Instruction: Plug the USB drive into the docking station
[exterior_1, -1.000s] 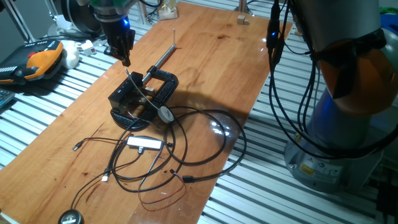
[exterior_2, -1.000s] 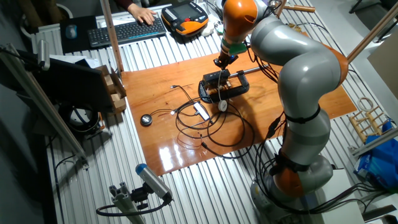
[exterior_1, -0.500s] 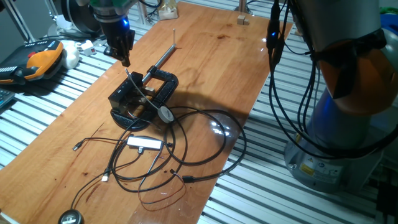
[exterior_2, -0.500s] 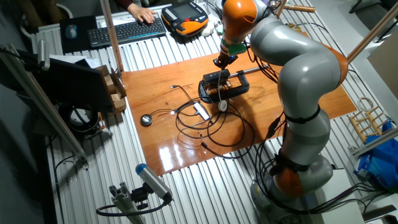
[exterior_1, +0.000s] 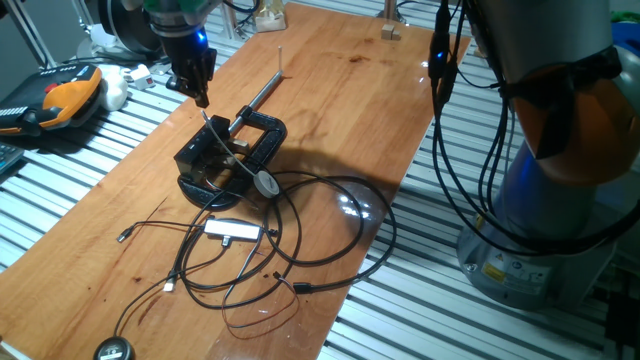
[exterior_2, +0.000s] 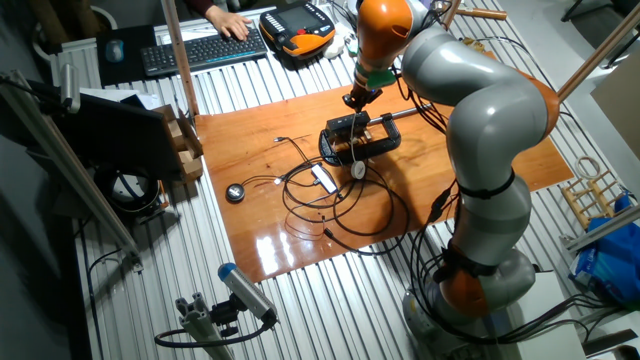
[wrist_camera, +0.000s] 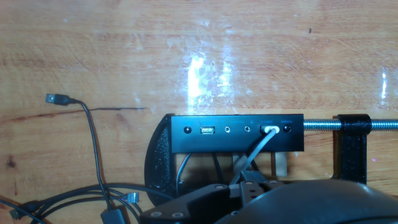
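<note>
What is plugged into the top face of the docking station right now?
On the docking station, a white cable sits in one port; the USB port beside it looks empty. The gripper's own body hides the station's lower part.

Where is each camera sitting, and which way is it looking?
One fixed view: raised above the table, looking down at a slant, facing the docking station; shows the pincer and the arm's base.
The other fixed view: high up, looking down at the whole table and the whole orange-and-grey arm.
Hand view: on the hand, looking straight down at the docking station's ports; only a dark bit of the hand shows.
All share the docking station and black clamp.
</note>
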